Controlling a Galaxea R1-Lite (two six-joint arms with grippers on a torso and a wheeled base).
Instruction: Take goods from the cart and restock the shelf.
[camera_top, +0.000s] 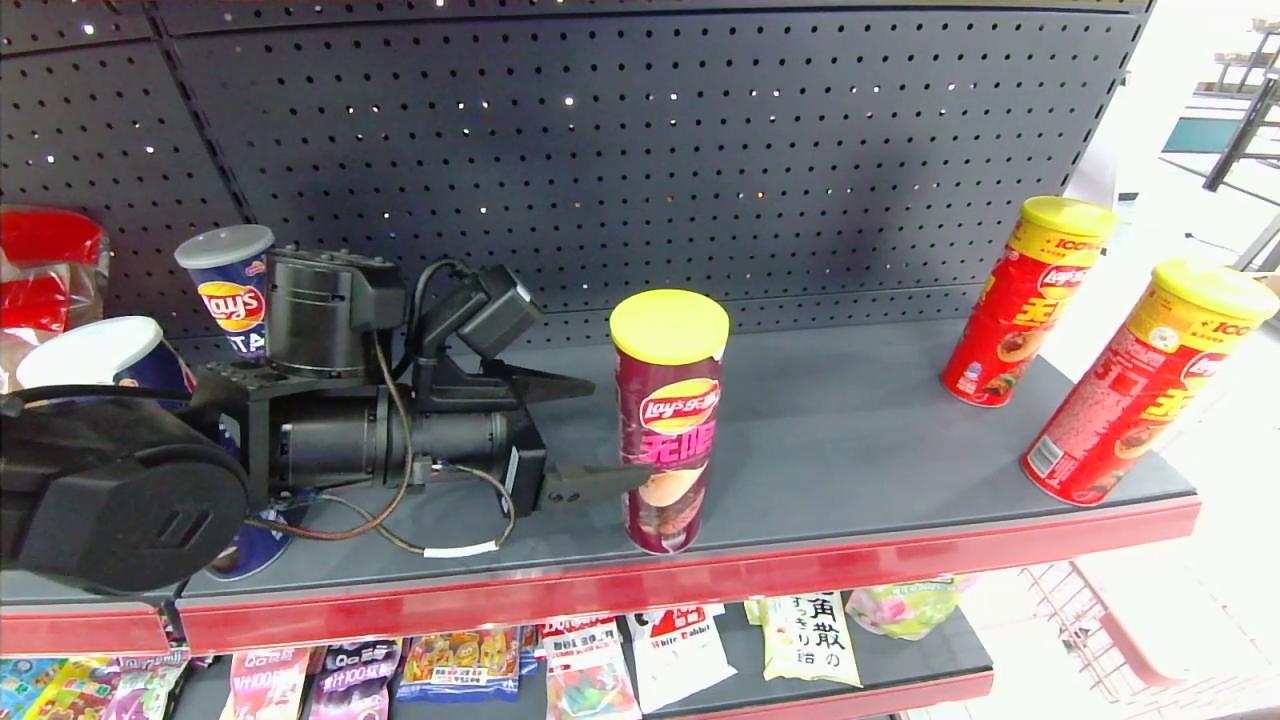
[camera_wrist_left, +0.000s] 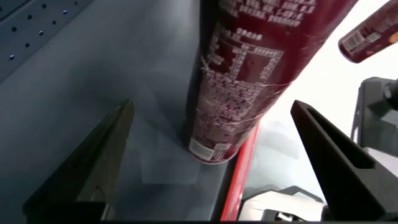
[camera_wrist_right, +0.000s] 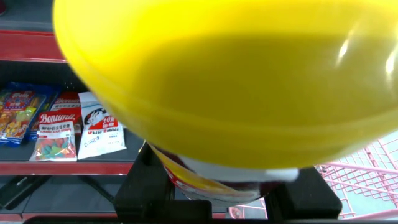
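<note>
Looking at the shelf (camera_top: 860, 440) right now: the purple chips can (camera_top: 668, 420) stands upright near the front edge, yellow lid on. The left gripper (camera_top: 615, 430) is spread wide just beside it, and in the left wrist view the can sits ahead between the fingers (camera_wrist_left: 336, 155), not squeezed. 2 red cans (camera_top: 1020, 300) stand well apart to the right, and 2 blue cans (camera_top: 232, 290) sit behind the arm. The right gripper (camera_wrist_right: 227, 193) looks clamped on a yellow-lidded can (camera_wrist_right: 236, 81), though the lid hides most of the grip. Snack bags (camera_top: 680, 655) line the lower shelf (camera_top: 900, 650).
</note>
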